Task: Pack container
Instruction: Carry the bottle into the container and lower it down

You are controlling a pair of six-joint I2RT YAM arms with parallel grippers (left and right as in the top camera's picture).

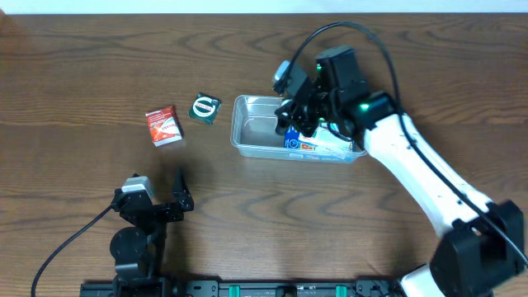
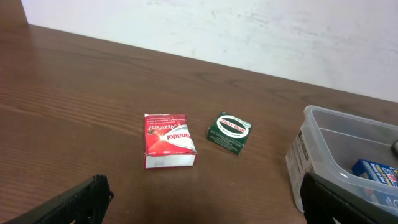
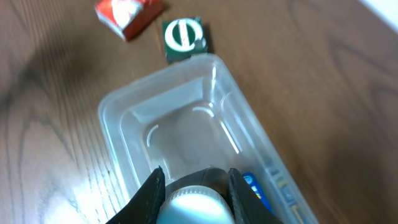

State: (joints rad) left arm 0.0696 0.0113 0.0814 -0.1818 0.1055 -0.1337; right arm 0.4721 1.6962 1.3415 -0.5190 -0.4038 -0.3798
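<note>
The clear plastic container (image 1: pixel 247 124) stands at the table's middle right; it also shows in the right wrist view (image 3: pixel 124 118) and at the right edge of the left wrist view (image 2: pixel 323 124). A blue packet (image 1: pixel 293 142) lies inside it. My right gripper (image 3: pixel 194 186) hovers over the container, shut on a bottle with a white ribbed cap (image 3: pixel 196 205). A red packet (image 1: pixel 163 125) and a green packet (image 1: pixel 205 108) lie on the table left of the container. My left gripper (image 1: pixel 161 198) is open and empty near the front edge, short of the red packet (image 2: pixel 168 140).
The wooden table (image 1: pixel 82 66) runs to a white wall at the back. The right arm (image 1: pixel 421 165) reaches in diagonally from the front right. The left arm's cable (image 1: pixel 74 239) trails to the front left.
</note>
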